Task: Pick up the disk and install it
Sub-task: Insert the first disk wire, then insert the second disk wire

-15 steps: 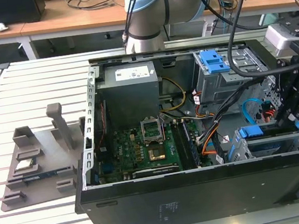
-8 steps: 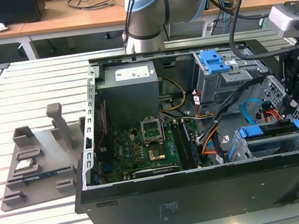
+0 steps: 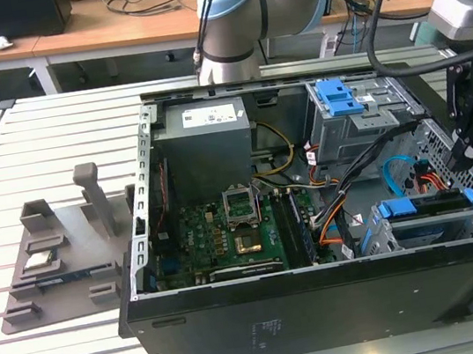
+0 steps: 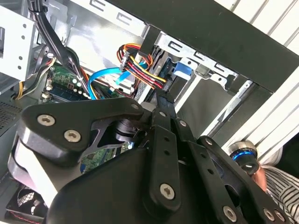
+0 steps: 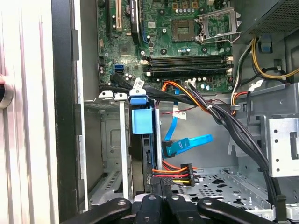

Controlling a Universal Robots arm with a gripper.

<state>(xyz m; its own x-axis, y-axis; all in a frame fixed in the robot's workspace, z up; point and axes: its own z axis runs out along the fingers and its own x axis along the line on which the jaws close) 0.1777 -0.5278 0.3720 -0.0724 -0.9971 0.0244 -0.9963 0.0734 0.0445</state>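
Disk (image 5: 141,122) stood edgewise in the bay (image 5: 112,140) by the case's (image 3: 327,306) side wall; gripper (image 5: 159,186) at its end, fingers seemingly closed on nothing. Seating it well likely needed straight, square pressure along the bay

The disk (image 3: 426,204) sits in the computer case (image 3: 327,306) (at the exterior view's right), motherboard (image 3: 227,232) left of it.

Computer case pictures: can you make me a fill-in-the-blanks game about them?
The disk has a plastic frame coloured ___.
The motherboard is coloured ___.
The grey holder lies on the exterior view's ___ of the computer case.
Missing words: blue, green, left.
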